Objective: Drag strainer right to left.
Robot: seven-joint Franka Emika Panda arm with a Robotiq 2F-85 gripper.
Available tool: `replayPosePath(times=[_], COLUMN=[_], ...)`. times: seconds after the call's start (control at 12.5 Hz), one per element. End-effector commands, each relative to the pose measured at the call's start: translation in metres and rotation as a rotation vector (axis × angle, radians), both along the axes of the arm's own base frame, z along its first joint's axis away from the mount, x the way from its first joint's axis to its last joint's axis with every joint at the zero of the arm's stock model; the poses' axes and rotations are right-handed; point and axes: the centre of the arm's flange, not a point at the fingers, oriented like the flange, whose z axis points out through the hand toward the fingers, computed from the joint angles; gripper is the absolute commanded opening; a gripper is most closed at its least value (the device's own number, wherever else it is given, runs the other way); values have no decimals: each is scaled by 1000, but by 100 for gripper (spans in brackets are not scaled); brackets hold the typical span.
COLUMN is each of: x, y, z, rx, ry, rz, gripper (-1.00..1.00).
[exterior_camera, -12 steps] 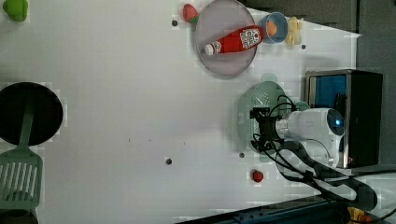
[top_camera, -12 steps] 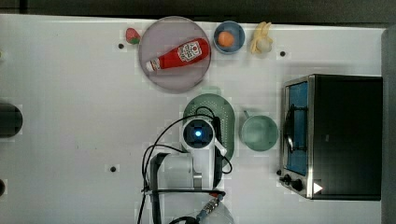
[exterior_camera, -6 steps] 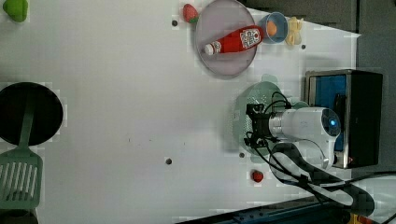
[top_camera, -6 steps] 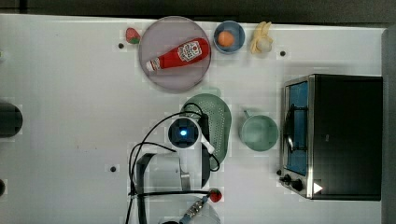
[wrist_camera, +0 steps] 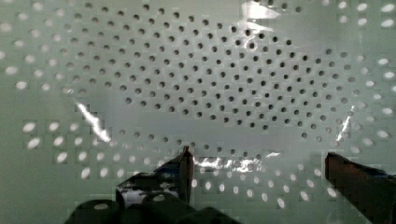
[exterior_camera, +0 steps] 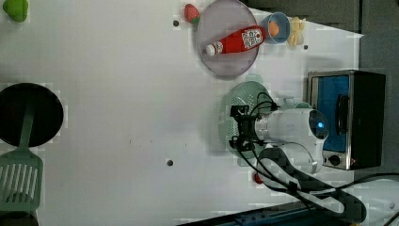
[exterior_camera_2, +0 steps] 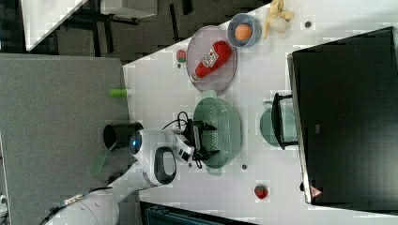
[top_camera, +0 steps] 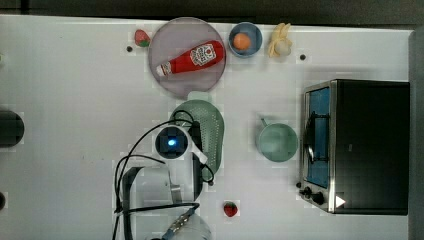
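The strainer (top_camera: 214, 131) is a pale green oval colander with a tab handle pointing at the plate. It lies mid-table in the top view, left of the mug. My arm's wrist covers the strainer's left part in the top view. My gripper (exterior_camera_2: 209, 139) reaches down into the strainer (exterior_camera_2: 230, 126), open, fingers spread wide. In the wrist view the dotted inside of the strainer (wrist_camera: 210, 79) lies close below, with my gripper (wrist_camera: 261, 163) open just above its floor. Nothing sits between the fingertips (wrist_camera: 184, 163).
A pale green mug (top_camera: 277, 142) stands right of the strainer in the top view, beside a toaster oven (top_camera: 357, 145). Behind the strainer is a plate (top_camera: 170, 42) with a ketchup bottle (top_camera: 191, 58). A strawberry (top_camera: 230, 208) lies near the front edge.
The arm and the strainer have shifted together toward the top view's left, away from the mug. The mug has stayed put.
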Motion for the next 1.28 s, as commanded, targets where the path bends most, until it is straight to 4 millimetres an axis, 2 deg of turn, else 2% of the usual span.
replayPosePath(times=[0.08,0.56,0.96,1.28], x=[8,11,17,21], y=[35,97,151,196], z=[19,23,22,18], rx=[30,88,115,131], ry=[-17,3,13,7], rz=[-38,-57,-161,-145], gripper=[100,100,100,100])
